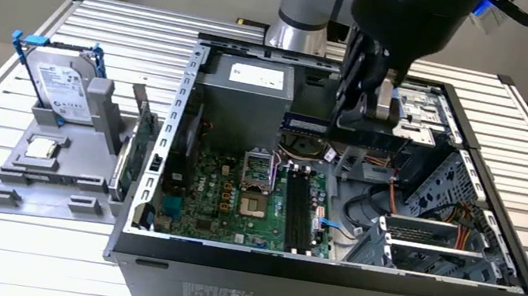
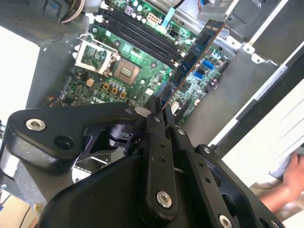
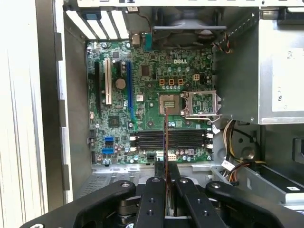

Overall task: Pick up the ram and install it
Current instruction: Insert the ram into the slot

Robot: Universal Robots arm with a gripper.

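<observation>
My black gripper (image 1: 365, 124) hangs over the open computer case (image 1: 329, 272), shut on the ram (image 1: 311, 126), a long dark blue stick held level above the green motherboard (image 1: 225, 197). In the second wrist view the ram (image 2: 197, 54) juts out from the gripper (image 2: 158, 111), slanting over the board. The first wrist view has the ram (image 3: 166, 135) edge-on as a thin line rising from the gripper (image 3: 166, 178). It crosses the black memory slots (image 3: 171, 139), which lie beside the processor socket (image 3: 169, 102). The slots (image 1: 298, 212) sit below and in front of the gripper.
A grey holder (image 1: 50, 179) on the exterior view's left carries a hard drive (image 1: 62, 86), a small square chip (image 1: 42, 148) and a green card (image 1: 142, 138). Inside the case are the power supply (image 1: 247, 90), cables (image 3: 237, 147) and a drive cage (image 1: 440, 229). A person's hand (image 2: 289, 185) is beside the case.
</observation>
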